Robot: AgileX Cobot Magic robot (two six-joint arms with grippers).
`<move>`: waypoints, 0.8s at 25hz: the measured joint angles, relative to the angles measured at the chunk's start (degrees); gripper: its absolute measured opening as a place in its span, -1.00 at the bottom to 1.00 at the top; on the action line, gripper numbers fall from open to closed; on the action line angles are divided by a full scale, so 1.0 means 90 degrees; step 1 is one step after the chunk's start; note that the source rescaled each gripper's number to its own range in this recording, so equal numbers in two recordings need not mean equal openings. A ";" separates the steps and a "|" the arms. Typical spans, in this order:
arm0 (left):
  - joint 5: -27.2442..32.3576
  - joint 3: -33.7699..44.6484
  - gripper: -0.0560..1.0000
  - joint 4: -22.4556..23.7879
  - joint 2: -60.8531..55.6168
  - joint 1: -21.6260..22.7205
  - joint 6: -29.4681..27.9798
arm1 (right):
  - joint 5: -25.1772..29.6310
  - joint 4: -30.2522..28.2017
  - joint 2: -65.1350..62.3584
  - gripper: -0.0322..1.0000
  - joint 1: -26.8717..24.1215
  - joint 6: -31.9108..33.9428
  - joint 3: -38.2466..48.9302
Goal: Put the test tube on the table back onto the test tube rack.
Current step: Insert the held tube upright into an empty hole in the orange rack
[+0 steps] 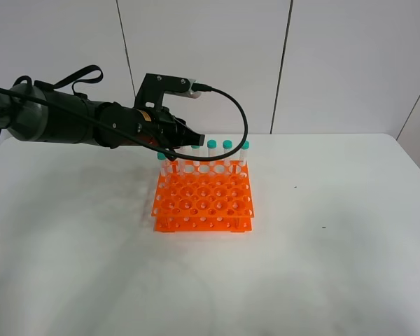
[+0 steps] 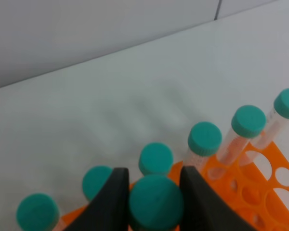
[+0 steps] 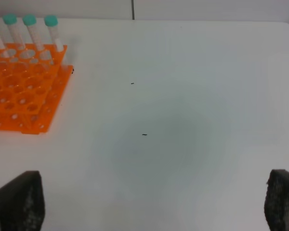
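Observation:
My left gripper (image 1: 187,141) is over the back row of the orange test tube rack (image 1: 203,197). In the left wrist view the left gripper (image 2: 154,208) is shut on the teal cap of a test tube (image 2: 156,201), with one black finger (image 2: 111,202) on each side. The tube's lower part is hidden, so I cannot tell if its tip is in a hole. Several other teal-capped tubes (image 2: 204,138) stand upright in the back row around it. My right gripper (image 3: 149,202) is open and empty over the bare white table (image 3: 183,120), to the right of the rack (image 3: 24,96).
The white table (image 1: 322,245) spreads wide around the rack. White wall panels (image 1: 203,56) rise behind its far edge. Upright tubes (image 1: 227,147) line the rack's back row; its front rows of holes hold nothing.

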 joint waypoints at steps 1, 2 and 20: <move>0.0000 0.0000 -0.89 0.0000 0.0022 0.0000 0.0000 | 0.0000 0.0000 0.0000 1.00 0.0000 0.0000 0.0000; -0.0007 0.0000 -0.89 0.0000 0.0068 0.0000 0.0000 | 0.0000 0.0000 0.0000 1.00 0.0000 0.0000 0.0000; -0.0470 0.0358 -0.89 0.0000 0.0210 0.0000 0.0017 | 0.0000 0.0012 0.0000 1.00 0.0000 0.0000 0.0000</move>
